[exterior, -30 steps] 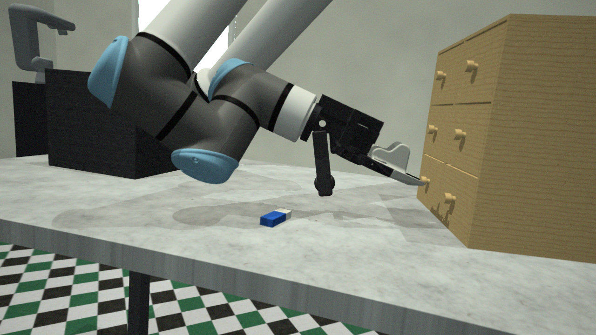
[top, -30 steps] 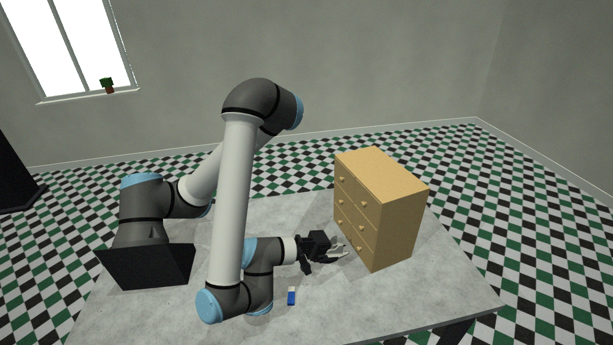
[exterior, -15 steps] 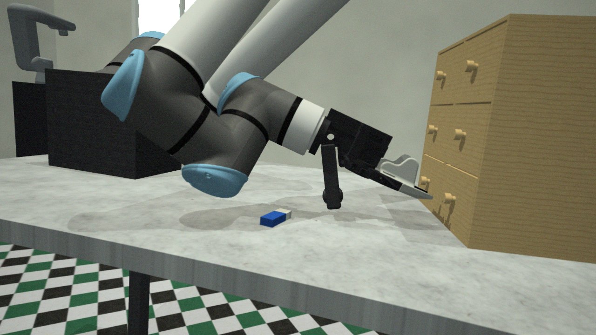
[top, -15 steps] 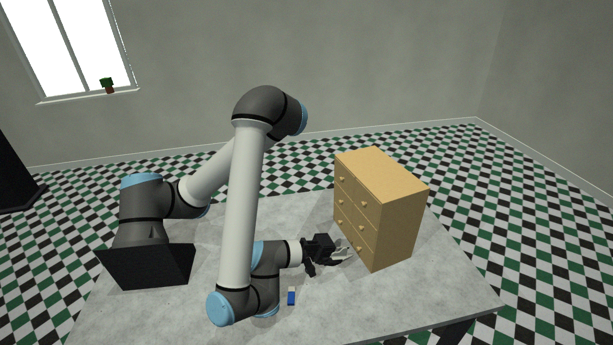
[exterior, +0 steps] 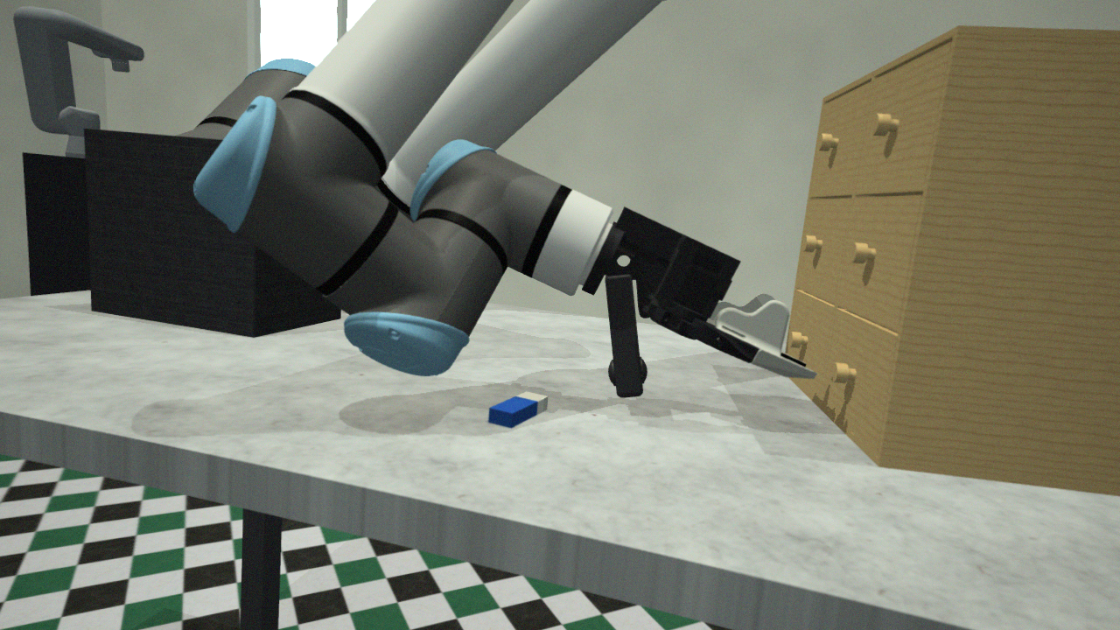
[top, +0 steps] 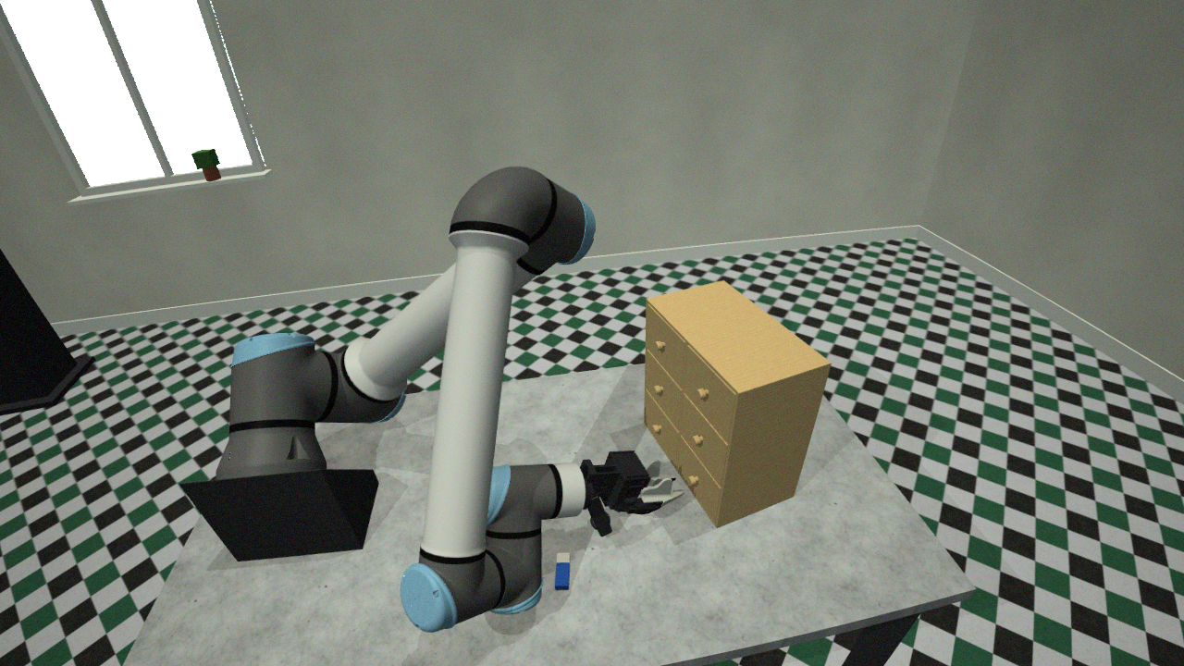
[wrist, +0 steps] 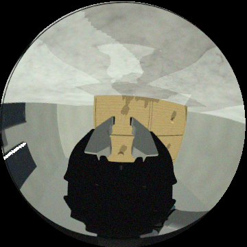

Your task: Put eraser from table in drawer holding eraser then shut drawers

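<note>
1 worktop point(top: 745, 579) point(exterior: 626, 486) point(wrist: 68, 68), grey, mottled. 1 arm point(top: 472, 397) point(exterior: 407, 62), white tubes, dark joints, blue caps, reaching down from the left in top view. 1 chest point(top: 770, 447) point(exterior: 1010, 234) point(wrist: 165, 120), wood, upright on the worktop, 2 o'clock from the claw point(top: 677, 487) point(exterior: 799, 363) point(wrist: 122, 117) in top view. 6 drawers in it, 2 columns by 3 rows, all shut; insides hidden. 1 black block point(top: 273, 517) point(exterior: 171, 234) under the arm's base, 9 o'clock from the claw, top view.

Claw: 2 fingers, tips a little apart, narrow gap, nothing pinched; drawer fronts show through the gap in wrist view. Tilted down, tips close to the chest's lower front; contact, can't tell.

1 eraser point(top: 561, 573) point(exterior: 516, 409) on the worktop, lying flat, blue sleeve, white end, 7 o'clock from the claw in top view, well apart from the chest. White end at 12 there. 6 knobs, 1 per drawer, same wood colour.
</note>
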